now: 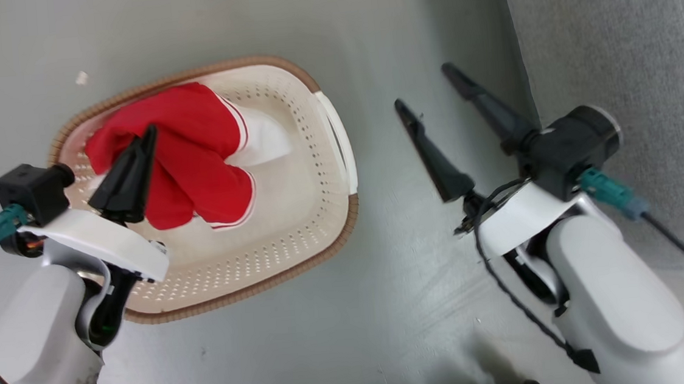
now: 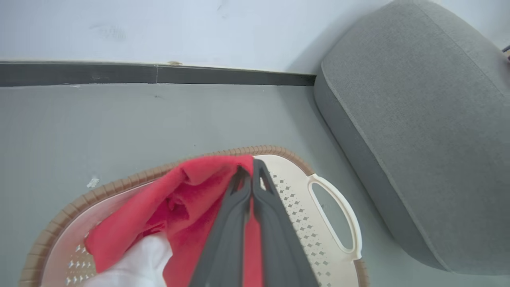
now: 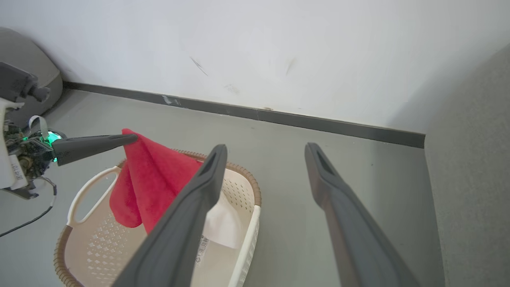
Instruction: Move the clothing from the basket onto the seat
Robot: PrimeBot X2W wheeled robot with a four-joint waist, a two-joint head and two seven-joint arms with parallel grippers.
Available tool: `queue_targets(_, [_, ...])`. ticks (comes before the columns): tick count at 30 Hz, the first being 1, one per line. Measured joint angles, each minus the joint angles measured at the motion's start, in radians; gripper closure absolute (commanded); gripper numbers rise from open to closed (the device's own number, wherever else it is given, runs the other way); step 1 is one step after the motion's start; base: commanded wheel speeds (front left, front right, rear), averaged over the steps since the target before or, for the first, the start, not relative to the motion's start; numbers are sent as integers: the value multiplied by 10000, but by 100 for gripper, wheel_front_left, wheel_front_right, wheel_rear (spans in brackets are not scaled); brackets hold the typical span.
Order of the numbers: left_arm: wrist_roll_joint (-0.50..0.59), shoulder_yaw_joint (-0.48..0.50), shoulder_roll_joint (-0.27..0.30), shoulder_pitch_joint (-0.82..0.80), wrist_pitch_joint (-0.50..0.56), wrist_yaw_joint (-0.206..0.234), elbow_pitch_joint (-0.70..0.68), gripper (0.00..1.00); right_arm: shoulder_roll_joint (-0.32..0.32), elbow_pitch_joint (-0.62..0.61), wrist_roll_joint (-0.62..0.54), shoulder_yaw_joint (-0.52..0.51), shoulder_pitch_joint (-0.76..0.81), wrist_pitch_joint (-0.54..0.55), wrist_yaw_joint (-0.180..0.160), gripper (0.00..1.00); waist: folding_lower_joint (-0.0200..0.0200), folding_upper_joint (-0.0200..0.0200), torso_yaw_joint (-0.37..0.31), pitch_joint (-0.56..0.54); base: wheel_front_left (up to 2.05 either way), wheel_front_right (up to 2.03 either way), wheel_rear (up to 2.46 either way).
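The cream basket [image 1: 316, 175] with a brown rim stands on the grey floor. A red and white piece of clothing [image 1: 198, 148] hangs over it, lifted at one fold by my left gripper [image 1: 148, 134], which is shut on the red cloth. In the left wrist view the shut fingers [image 2: 227, 223] pinch the red clothing [image 2: 191, 199] above the basket [image 2: 295, 215]. The right wrist view has the clothing [image 3: 151, 175] dangling from the left gripper [image 3: 133, 138] over the basket [image 3: 239, 191]. My right gripper [image 1: 428, 90] stands open over the floor between basket and grey seat [image 1: 613, 73].
The seat [image 2: 418, 131] lies on the floor to the right of the basket, against a white wall with a dark skirting board [image 2: 159, 75]. A small white scrap [image 1: 82, 78] lies on the floor beyond the basket. A label [image 3: 202, 249] shows on the basket's floor.
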Motion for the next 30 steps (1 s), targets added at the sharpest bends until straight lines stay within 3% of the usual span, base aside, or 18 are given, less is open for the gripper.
queue_targets(19, [134,-692,-105,763,-178,0,-1204,100,-88,1197,-314,2454,36,0,0,0,0,0,930,-2345,0,0,0])
queue_targets(30, [134,-1275,-389,1289,-75,0,-1818,100,-109,1430,-364,2894,145,0,0,0,0,0,1377,-3680,0,0,0])
